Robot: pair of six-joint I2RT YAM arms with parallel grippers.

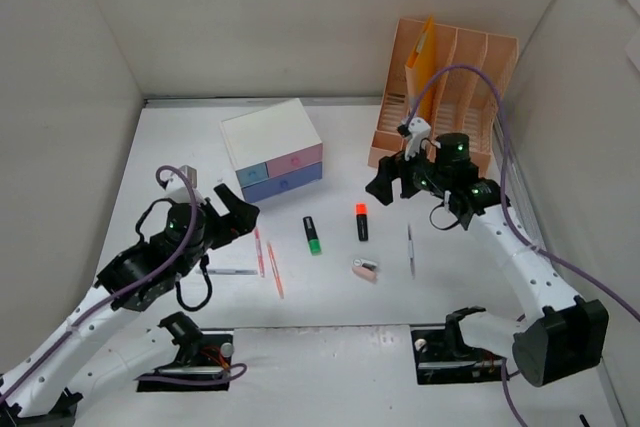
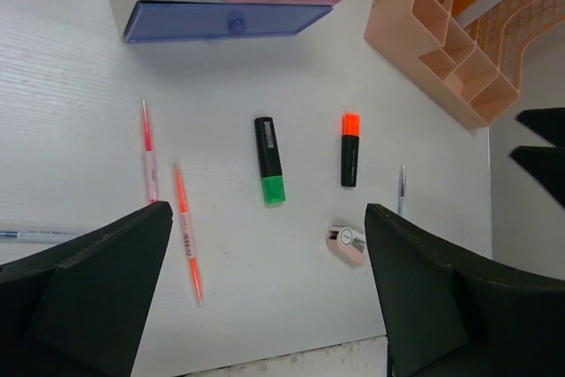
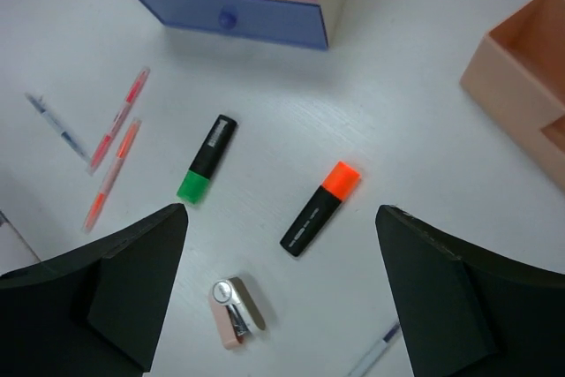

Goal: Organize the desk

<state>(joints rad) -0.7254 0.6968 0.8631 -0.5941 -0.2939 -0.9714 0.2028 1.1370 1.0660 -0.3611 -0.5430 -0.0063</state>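
The white desk (image 1: 185, 147) holds loose stationery in its middle. A green-capped highlighter (image 1: 313, 234) and an orange-capped highlighter (image 1: 361, 222) lie side by side. A pink stapler (image 1: 366, 270) and a thin pen (image 1: 410, 250) lie nearer. Two orange-pink pens (image 1: 267, 259) and a clear pen (image 1: 230, 271) lie to the left. My left gripper (image 1: 232, 219) is open and empty, above the desk left of the pens. My right gripper (image 1: 393, 184) is open and empty, raised just beyond the orange highlighter (image 3: 320, 207).
A white box with pink and blue drawers (image 1: 272, 150) stands at the back centre. A peach file organizer (image 1: 445, 87) with an orange folder stands at the back right. White panels wall in the desk on three sides.
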